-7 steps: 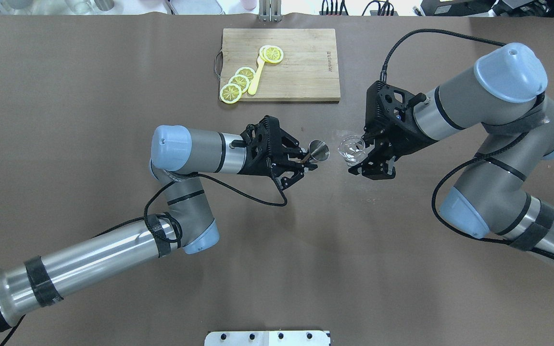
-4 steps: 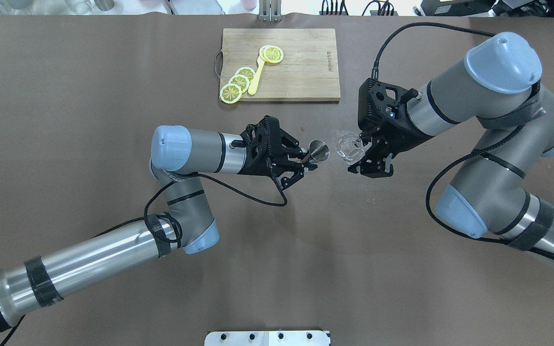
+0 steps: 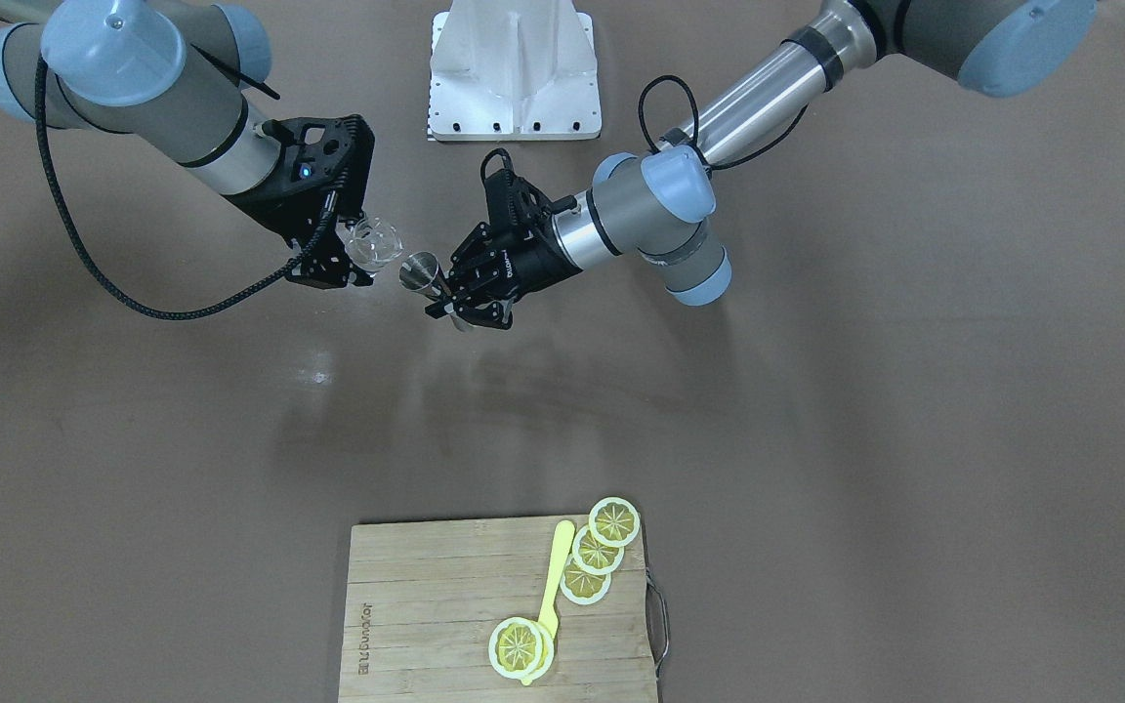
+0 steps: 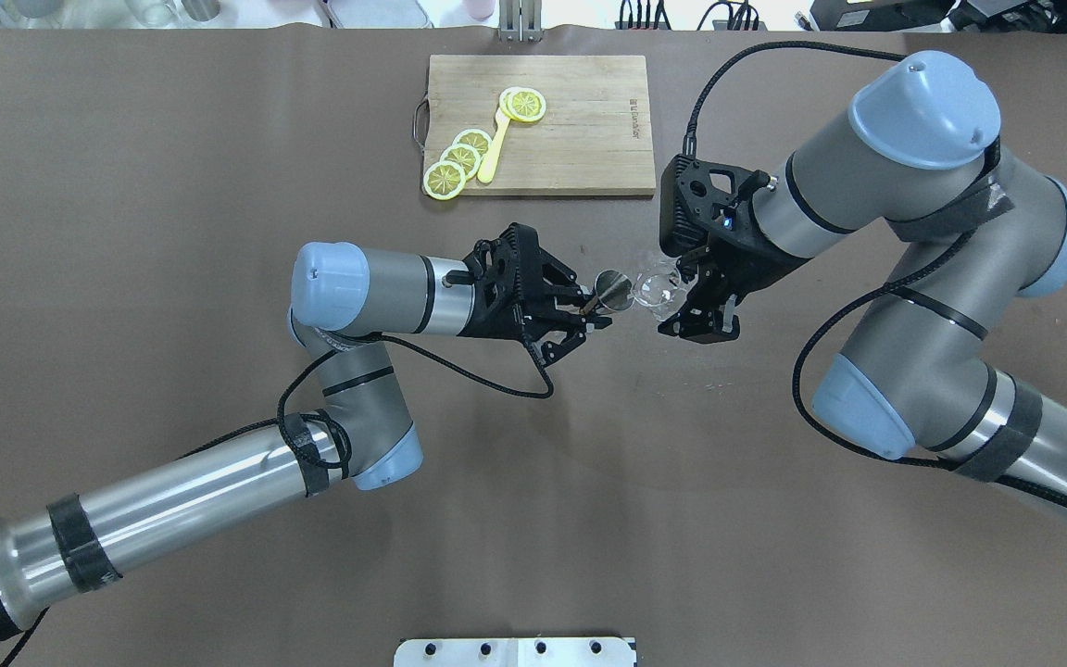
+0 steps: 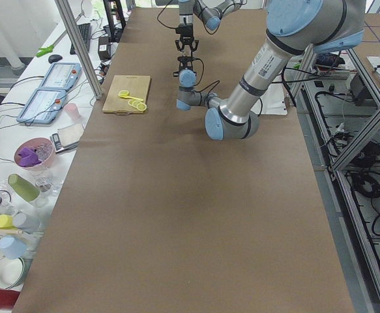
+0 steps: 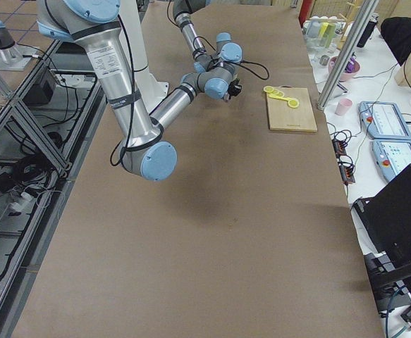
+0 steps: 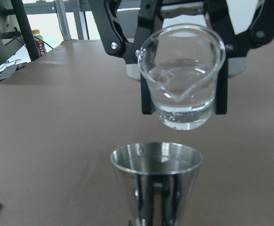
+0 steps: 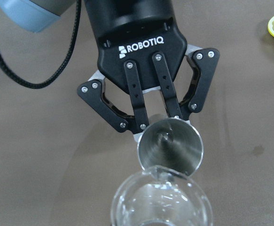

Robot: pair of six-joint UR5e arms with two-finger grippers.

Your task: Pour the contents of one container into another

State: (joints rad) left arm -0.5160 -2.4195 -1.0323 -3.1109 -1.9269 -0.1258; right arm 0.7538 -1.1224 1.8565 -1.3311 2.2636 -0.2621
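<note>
A small steel measuring cup is held above the table, my left gripper shut on its lower part. A clear glass beaker with a little clear liquid hangs just right of and above the cup, tilted toward it, its spout over the cup's rim. My right gripper is shut on the beaker. No stream shows between them.
A wooden cutting board with lemon slices and a yellow spoon lies at the far middle of the brown table. A white mount plate sits at the near edge.
My right arm has carried the beaker leftward until its spout reaches over the steel cup and tipped it further. The left arm and cup have stayed put.
</note>
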